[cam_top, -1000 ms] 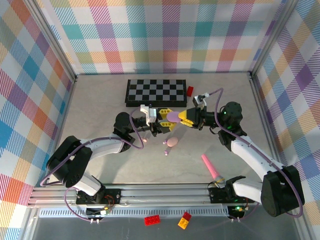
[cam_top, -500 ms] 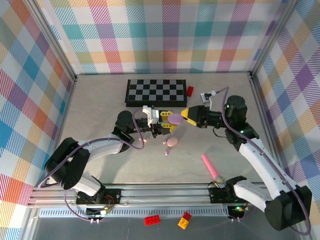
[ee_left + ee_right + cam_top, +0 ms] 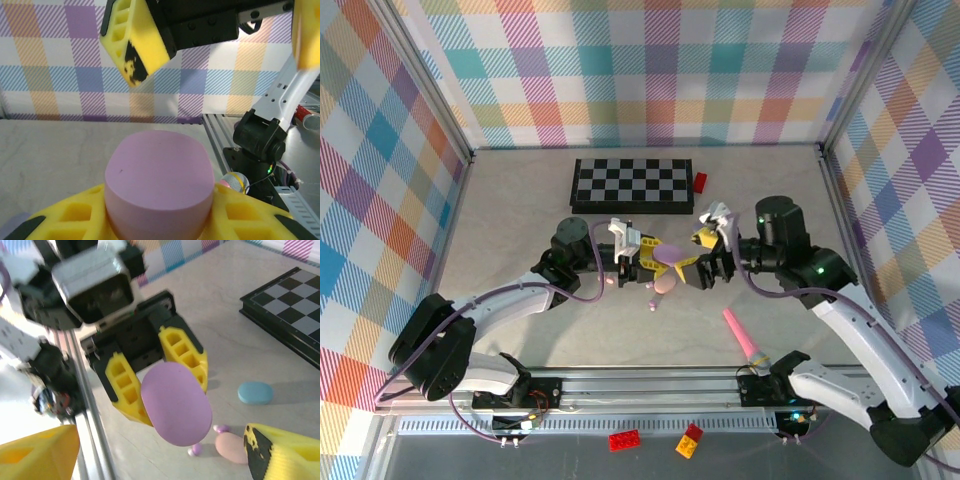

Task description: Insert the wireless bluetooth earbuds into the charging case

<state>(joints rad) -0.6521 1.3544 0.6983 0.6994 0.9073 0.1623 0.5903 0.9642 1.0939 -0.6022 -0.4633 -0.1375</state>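
Earbuds (image 3: 220, 428) are lying loose on the desk (image 3: 510, 210). There are two tiny lilac ones in the right wrist view, close together, right beside a pink oval pebble (image 3: 230, 447). So they're outside the case.

The lilac charging case (image 3: 175, 402) is up off the desk, pinched by its sides in the left gripper (image 3: 650, 254). Its yellow jaws are clamped snug on it, and it hangs roughly above the buds. Can't tell if the lid is open.

The right gripper (image 3: 706, 258) sits just on the other side of the case, facing the left one. Its jaws are spread wide with nothing in them.

A teal oval piece (image 3: 255, 392) lies on the desk a bit past the buds. Further out, there's a chessboard (image 3: 632, 185) at the back with a red block (image 3: 700, 181) at its right end. A pink stick (image 3: 742, 337) is near the front right.
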